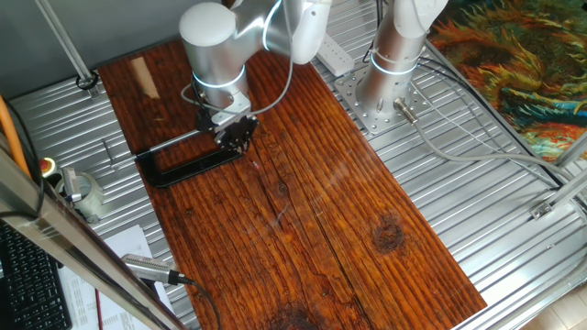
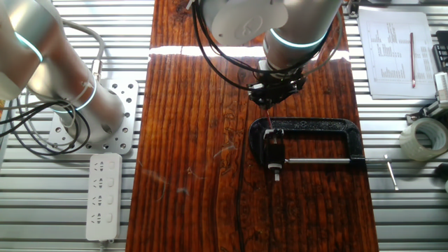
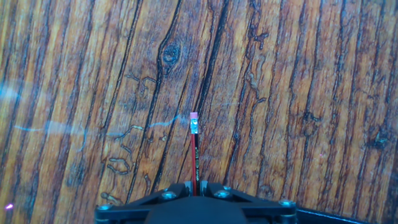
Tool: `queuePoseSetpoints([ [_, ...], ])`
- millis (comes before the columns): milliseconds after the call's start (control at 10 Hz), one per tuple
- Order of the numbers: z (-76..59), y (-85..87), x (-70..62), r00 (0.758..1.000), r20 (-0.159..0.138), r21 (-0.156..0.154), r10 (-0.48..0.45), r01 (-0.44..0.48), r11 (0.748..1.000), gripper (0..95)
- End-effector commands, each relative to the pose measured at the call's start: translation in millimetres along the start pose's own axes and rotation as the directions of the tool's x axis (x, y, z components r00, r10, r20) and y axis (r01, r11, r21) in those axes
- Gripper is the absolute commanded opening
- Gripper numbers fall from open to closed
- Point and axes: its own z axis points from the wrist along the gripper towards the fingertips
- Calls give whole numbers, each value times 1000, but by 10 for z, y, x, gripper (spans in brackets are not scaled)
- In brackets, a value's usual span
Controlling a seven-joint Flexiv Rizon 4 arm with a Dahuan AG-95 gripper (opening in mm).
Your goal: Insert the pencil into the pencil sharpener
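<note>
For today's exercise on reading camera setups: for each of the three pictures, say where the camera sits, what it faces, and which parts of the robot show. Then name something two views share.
One fixed view: high, off one long side of the wooden board; shows the arm, gripper and black clamp.
The other fixed view: overhead from the opposite side; shows the arm, its base, the gripper, the clamp and the roll of tape.
Hand view: on the hand, along the fingers onto the board; shows the fingers' base and the held pencil.
Shared: both fixed views show the clamp.

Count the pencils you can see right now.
2: a thin red pencil with a pink eraser end, held in the gripper above the wooden board, near the black C-clamp, and another on the paper beside the board. Others may be hidden.
</note>
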Motion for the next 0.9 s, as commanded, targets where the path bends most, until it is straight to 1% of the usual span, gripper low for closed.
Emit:
queuePoseSetpoints([
  [100, 0, 6, 5, 1000, -2, -1, 0, 0, 1000, 0],
  [400, -2, 14, 21, 1000, -1, 2, -3, 3, 1000, 0],
  [700, 6, 17, 28, 1000, 0, 13, -14, 14, 1000, 0],
  [900, 17, 20, 37, 1000, 7, 17, -22, 22, 1000, 0],
])
